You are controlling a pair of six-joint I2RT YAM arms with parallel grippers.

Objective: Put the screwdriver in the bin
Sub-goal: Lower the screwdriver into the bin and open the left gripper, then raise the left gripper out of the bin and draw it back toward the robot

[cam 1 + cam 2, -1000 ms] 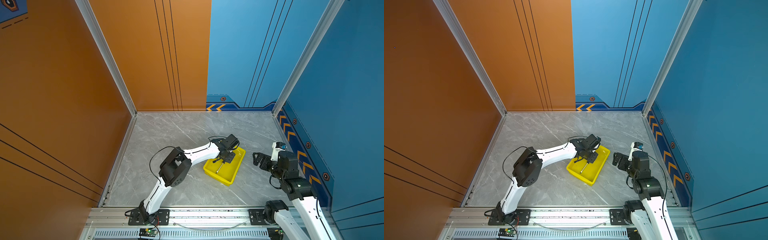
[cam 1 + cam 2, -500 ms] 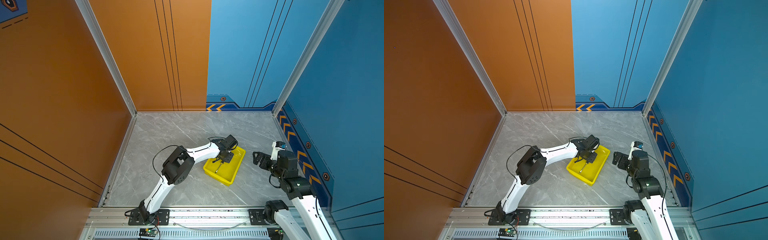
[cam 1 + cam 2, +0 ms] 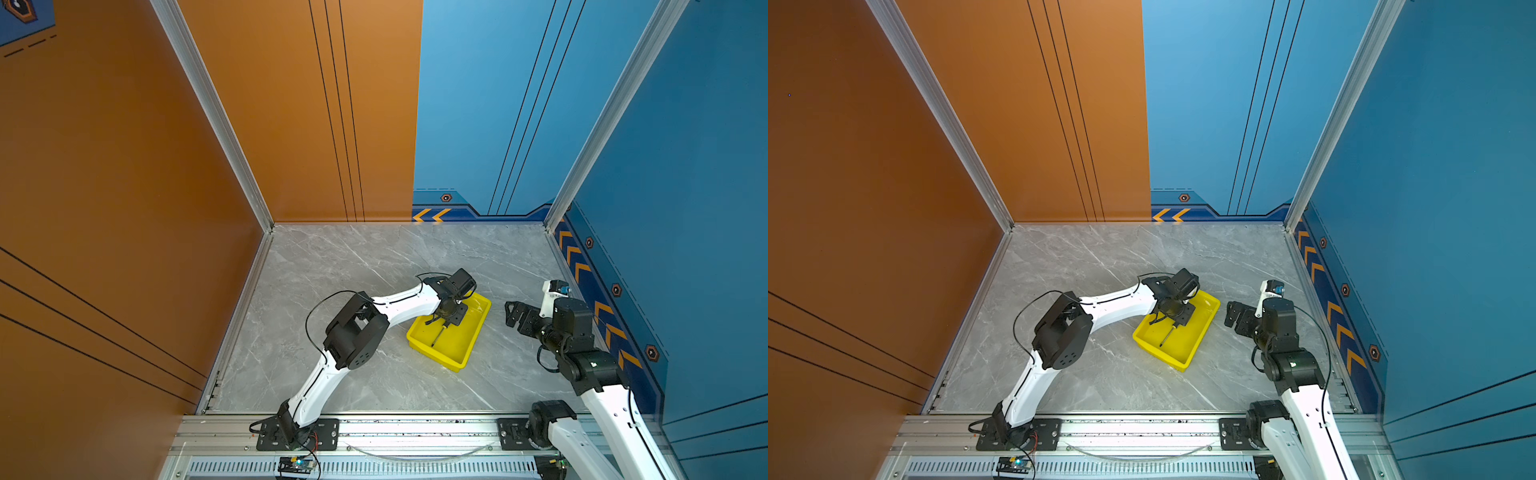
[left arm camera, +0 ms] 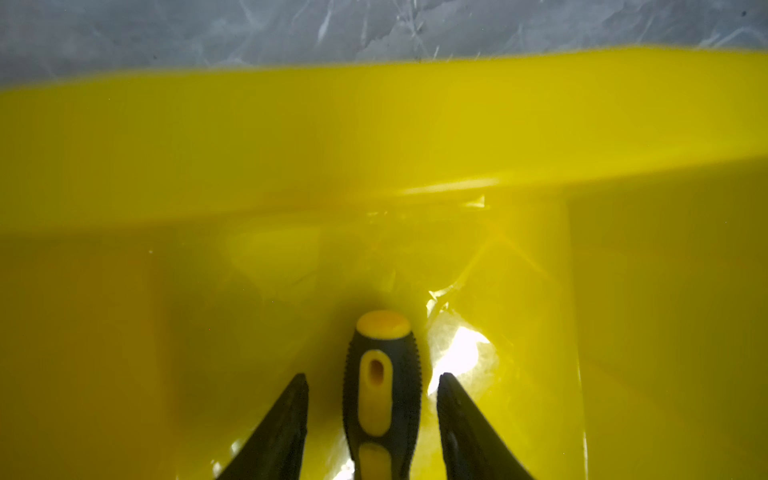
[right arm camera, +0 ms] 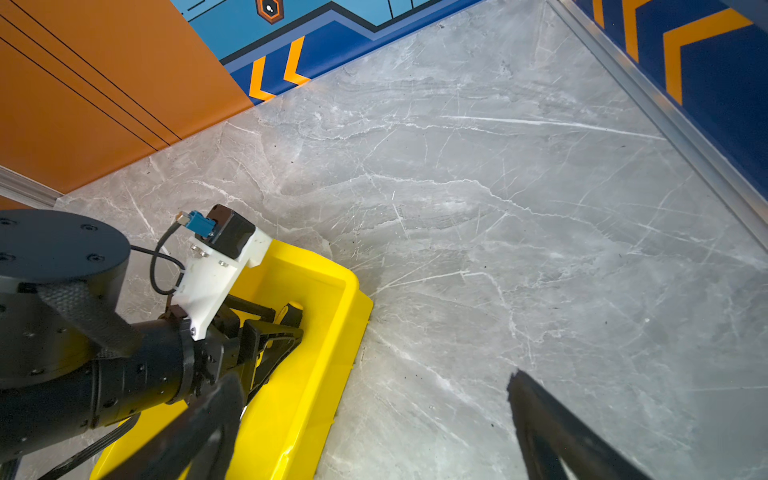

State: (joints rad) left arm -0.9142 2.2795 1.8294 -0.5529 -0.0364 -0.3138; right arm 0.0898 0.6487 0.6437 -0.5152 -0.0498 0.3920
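**A:** What is over on the left?

**B:** An orange wall edges the grey marble tabletop. The left arm rises from the front rail and bends across toward the middle.

**A:** And its gripper?

**B:** The left gripper is down inside the bin, at the bin's far end. In the left wrist view its fingers stand a little apart on either side of the screwdriver. A strip of yellow floor shows on each side, so they do not touch the handle.

**A:** So where is the screwdriver?

**B:** It lies flat on the bin's floor, with the handle between the parted jaws. In both top views the thin shaft points toward the front of the table. From above the gripper covers the handle, and only the shaft shows.

**A:** What hems it in?

**B:** The bin's wall stands right past the end of the handle.

**A:** And further right?

**B:** The right gripper is just beside the bin's right side and does not touch it. Its jaws are spread wide, with tabletop, part of the bin and the left gripper's fingers between them in the right wrist view. Behind it is a blue wall with orange chevrons.
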